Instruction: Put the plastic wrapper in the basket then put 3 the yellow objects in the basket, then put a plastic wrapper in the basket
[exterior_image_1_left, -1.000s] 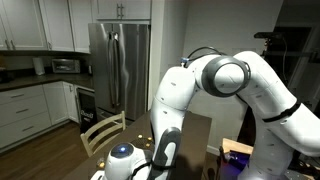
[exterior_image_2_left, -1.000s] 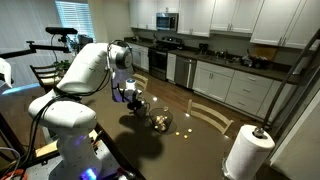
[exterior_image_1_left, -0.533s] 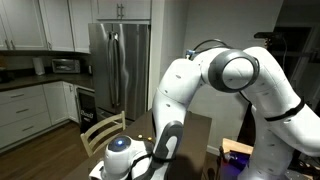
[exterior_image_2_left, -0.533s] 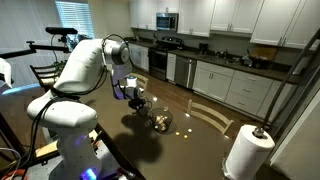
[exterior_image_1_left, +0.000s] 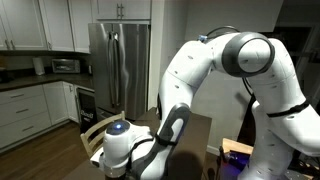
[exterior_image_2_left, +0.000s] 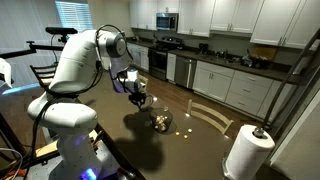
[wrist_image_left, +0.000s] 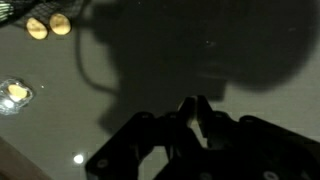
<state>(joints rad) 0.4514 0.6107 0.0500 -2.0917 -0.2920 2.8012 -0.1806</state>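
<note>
The dark round basket (exterior_image_2_left: 160, 122) sits on the dark table, with something pale and shiny in it. A few small yellow objects (exterior_image_2_left: 183, 128) lie on the table just beyond it. My gripper (exterior_image_2_left: 138, 93) hangs above the table, short of the basket. In the wrist view the gripper (wrist_image_left: 192, 106) is shut, and I see a small pale thing between the fingertips. Two yellow objects (wrist_image_left: 48, 26) show at the top left. A crinkled plastic wrapper (wrist_image_left: 14, 93) with a yellow spot lies at the left edge. The basket's edge shows at the top left of the wrist view.
A paper towel roll (exterior_image_2_left: 245, 152) stands at the near corner of the table (exterior_image_2_left: 200, 150). A wooden chair (exterior_image_2_left: 212, 113) is tucked in on the far side, and it also shows in an exterior view (exterior_image_1_left: 100, 130). The arm's body (exterior_image_1_left: 200, 80) hides most of the table there.
The arm's elbow has swung upward and the wrist has turned. The gripper has shifted slightly toward the basket and stays shut.
</note>
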